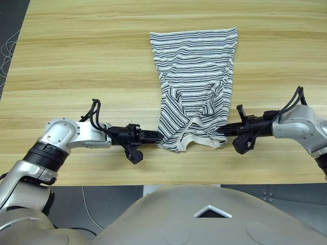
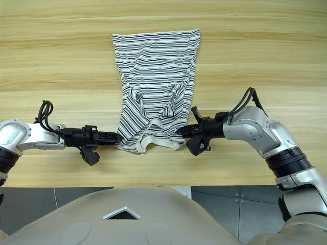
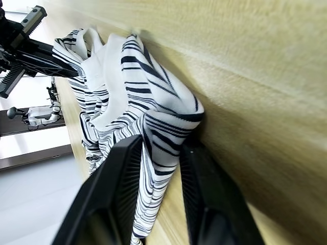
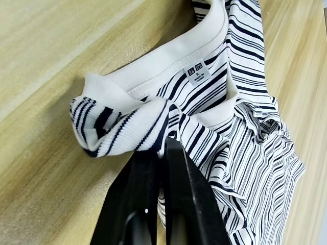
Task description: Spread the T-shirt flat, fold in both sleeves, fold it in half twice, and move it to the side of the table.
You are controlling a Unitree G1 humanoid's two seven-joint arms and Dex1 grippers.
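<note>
Striped T-shirt lying lengthwise on wooden table, sleeves folded in, rumpled collar end nearest the robot, left gripper clamped on near left corner, right gripper pinched tight on near right corner beside collar

Room to pass lies on the table either side of the T-shirt.

Pale wood-grain surface spans the view — dark grey floor at ten o'clock, thin white cables looping on it near nine o'clock.
</note>
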